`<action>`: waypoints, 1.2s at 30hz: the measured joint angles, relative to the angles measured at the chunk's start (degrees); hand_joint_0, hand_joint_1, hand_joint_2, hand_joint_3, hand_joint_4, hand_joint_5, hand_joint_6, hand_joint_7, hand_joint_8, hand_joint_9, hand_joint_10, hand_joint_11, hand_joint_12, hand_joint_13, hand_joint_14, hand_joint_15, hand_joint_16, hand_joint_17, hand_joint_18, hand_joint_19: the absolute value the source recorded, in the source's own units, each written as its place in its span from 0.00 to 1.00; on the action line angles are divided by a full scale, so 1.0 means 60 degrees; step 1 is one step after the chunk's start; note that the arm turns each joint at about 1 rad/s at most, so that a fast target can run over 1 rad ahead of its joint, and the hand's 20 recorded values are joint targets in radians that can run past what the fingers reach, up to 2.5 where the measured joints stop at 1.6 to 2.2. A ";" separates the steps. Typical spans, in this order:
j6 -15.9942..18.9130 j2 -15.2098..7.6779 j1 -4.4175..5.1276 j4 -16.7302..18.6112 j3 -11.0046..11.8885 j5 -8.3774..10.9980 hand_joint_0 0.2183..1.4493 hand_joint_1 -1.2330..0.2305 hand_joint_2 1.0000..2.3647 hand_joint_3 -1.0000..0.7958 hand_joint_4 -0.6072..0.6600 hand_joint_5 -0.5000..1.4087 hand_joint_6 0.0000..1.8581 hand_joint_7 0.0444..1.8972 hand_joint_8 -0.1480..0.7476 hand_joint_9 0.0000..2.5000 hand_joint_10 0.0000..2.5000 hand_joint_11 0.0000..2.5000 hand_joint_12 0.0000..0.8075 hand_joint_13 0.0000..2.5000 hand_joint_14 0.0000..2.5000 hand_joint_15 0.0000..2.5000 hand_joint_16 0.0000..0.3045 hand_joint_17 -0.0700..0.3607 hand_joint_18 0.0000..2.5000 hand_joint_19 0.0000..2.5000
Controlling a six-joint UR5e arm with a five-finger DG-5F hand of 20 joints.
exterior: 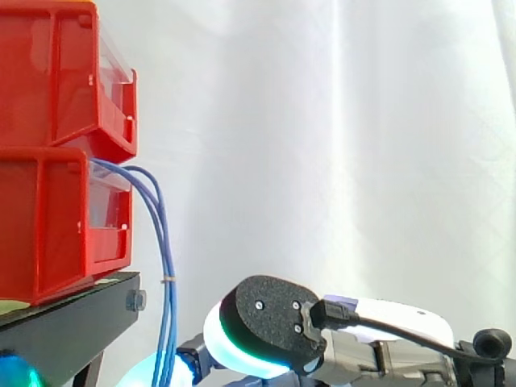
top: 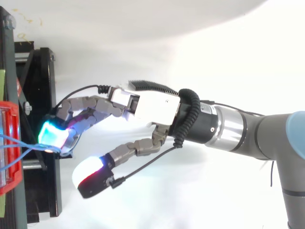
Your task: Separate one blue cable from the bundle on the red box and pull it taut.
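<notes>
Hand (top: 143,107) reaches in from the right, low in front of the black stand (exterior: 72,322). Fingers stretched out and close together, thumb (top: 93,175) spread well apart from them, nothing clamped between thumb and fingers. Cyan fingertips (top: 51,134) sit right at the blue cables (exterior: 164,266), touching them where the strands converge in the top view. Can't tell if a strand is caught between neighbouring fingers. Cables leave the front of the lower red box (exterior: 40,226) and hang down past the stand edge as a close bundle, with a small tie (exterior: 167,279) part way down. Not taut yet, and no single strand is visibly apart. Step in hand looks like reaching in to grasp the cables. To do it well, work above the tie, where the strands fan out near the box, slip one fingertip behind a single strand, and bring the thumb across to pinch only that one. Then pull away from the box slowly. Risk: grabbing below the tie drags the whole bundle.
</notes>
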 measured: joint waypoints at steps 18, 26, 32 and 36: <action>0.0539 0.0217 0.0133 -0.0380 0.0228 -0.0255 0.27 0.35 0.01 0.42 0.55 0.22 0.36 0.63 0.50 0.34 0.01 0.24 0.43 0.29 0.01 0.17 0.12 0.36 0.25 0.21; 0.0687 0.0809 0.0034 -0.2082 0.0219 -0.0471 0.22 0.38 0.00 0.29 0.59 0.22 0.30 0.65 0.50 0.35 0.01 0.24 0.44 0.29 0.01 0.17 0.13 0.37 0.26 0.21; 0.0860 0.0927 -0.0070 -0.2790 0.0218 -0.0442 0.20 0.43 0.00 0.28 0.60 0.23 0.27 0.68 0.51 0.35 0.01 0.24 0.46 0.30 0.01 0.18 0.14 0.38 0.26 0.21; 0.0788 0.0933 -0.0185 -0.3100 0.0216 -0.0230 0.21 0.43 0.00 0.28 0.60 0.23 0.27 0.69 0.51 0.35 0.01 0.24 0.45 0.30 0.01 0.18 0.13 0.37 0.26 0.21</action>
